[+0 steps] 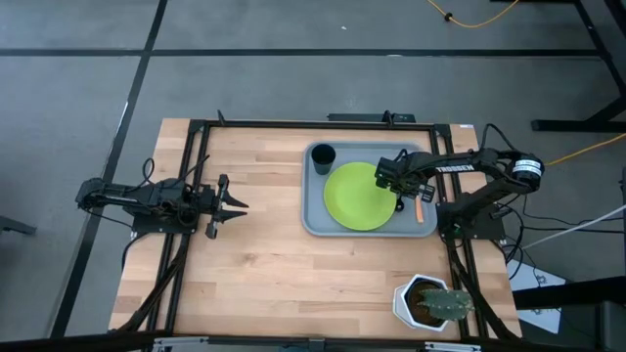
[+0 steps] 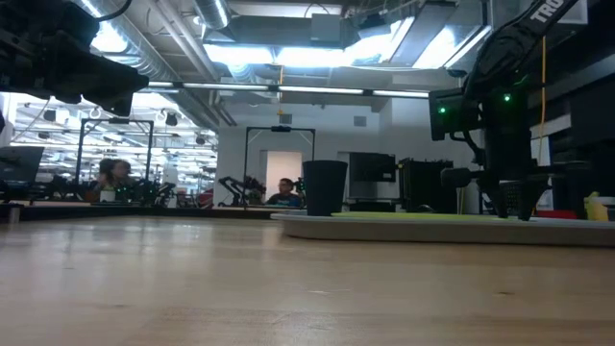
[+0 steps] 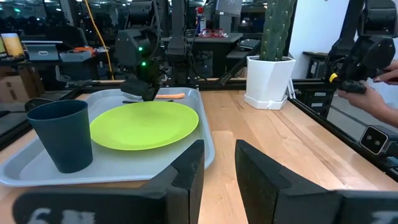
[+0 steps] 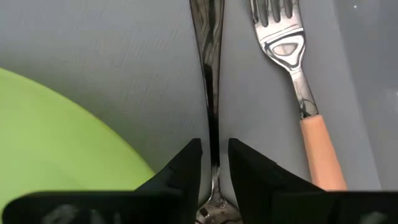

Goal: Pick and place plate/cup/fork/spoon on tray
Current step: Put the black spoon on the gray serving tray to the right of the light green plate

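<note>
High view: the tray sits on the bench, with the cup at its 10 o'clock corner and the plate in the middle. The right gripper hangs over the tray's 3 o'clock strip beside the fork; the left gripper waits at 9 o'clock, jaws parted and empty. Only the spoon's bowl can be made out here; the arm covers the rest.

Low view: the cup stands on the tray, but the rim hides anything lying flat, so contact cannot be judged.

Left wrist view: the plate and fork show, while the right gripper blocks part of the spoon.

Right wrist view: the jaws straddle the spoon handle, which runs between them; they are not pinching it, but whether they have yet to or have just let go is unclear. It lies parallel to the fork, between that and the plate. I judge this the grasp: close the jaws, then lift straight up so the fingers don't drag the handle against the fork. The spoon's bowl is cut off.
</note>
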`<move>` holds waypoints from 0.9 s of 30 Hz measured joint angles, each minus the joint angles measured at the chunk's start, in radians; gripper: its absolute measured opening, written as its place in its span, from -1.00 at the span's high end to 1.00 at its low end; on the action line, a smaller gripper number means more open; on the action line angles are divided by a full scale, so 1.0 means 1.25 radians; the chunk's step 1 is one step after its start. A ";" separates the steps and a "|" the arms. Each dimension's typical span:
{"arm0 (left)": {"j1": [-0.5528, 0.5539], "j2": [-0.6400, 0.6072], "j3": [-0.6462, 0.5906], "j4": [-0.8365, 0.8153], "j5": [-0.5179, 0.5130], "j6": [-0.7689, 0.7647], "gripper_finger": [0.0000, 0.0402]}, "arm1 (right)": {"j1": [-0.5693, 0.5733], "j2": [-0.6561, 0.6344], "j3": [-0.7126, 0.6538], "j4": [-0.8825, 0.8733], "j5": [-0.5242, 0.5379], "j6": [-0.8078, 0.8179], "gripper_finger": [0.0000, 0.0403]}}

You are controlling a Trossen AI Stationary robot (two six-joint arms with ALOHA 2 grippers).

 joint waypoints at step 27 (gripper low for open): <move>0.000 0.000 0.000 0.000 0.000 0.000 0.59 | 0.000 0.002 -0.002 -0.028 0.019 0.013 0.96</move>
